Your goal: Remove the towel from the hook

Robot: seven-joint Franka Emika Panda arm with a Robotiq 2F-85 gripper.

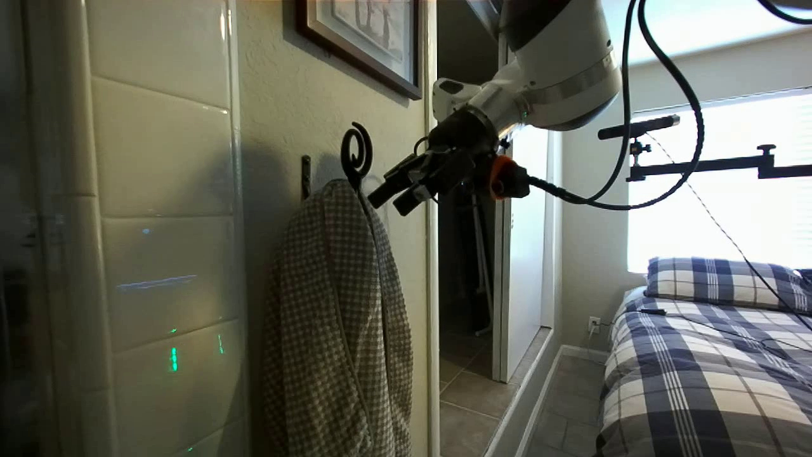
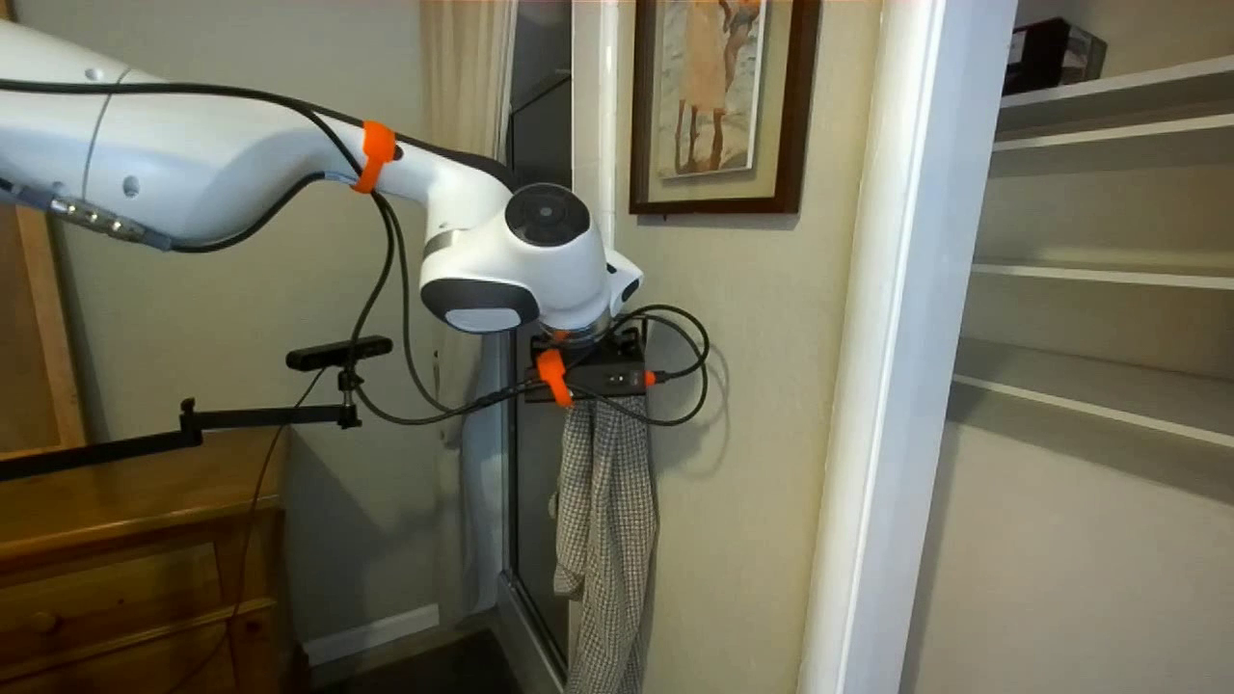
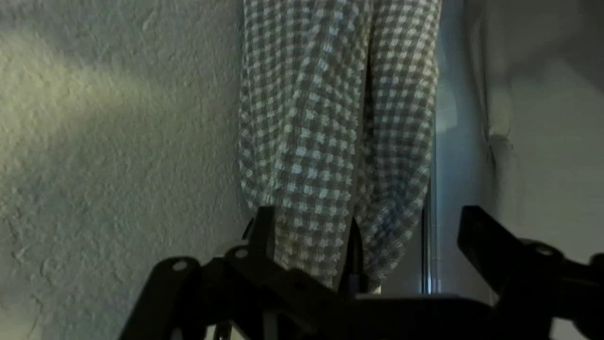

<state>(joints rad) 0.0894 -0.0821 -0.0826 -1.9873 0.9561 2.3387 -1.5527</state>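
The towel [image 1: 336,317], a beige-and-olive small check cloth, hangs limp from the black wall hook [image 1: 356,152]. The hook's looped top stands above the cloth. The towel also shows in an exterior view [image 2: 605,520] and in the wrist view [image 3: 316,156]. My gripper [image 1: 388,202] is just to the right of the hook and the towel's top. In the wrist view the gripper [image 3: 368,222] is open, its fingers wide apart, with towel folds and a dark part of the hook [image 3: 356,255] between them. Whether the left finger touches the cloth, I cannot tell.
A framed picture [image 1: 368,38] hangs on the wall above the hook. Tiled wall [image 1: 162,266] stands left of the towel, and a doorway [image 1: 466,304] opens to the right. The arm's cables [image 2: 675,366] loop beside the gripper. A bed [image 1: 704,368] stands at the right.
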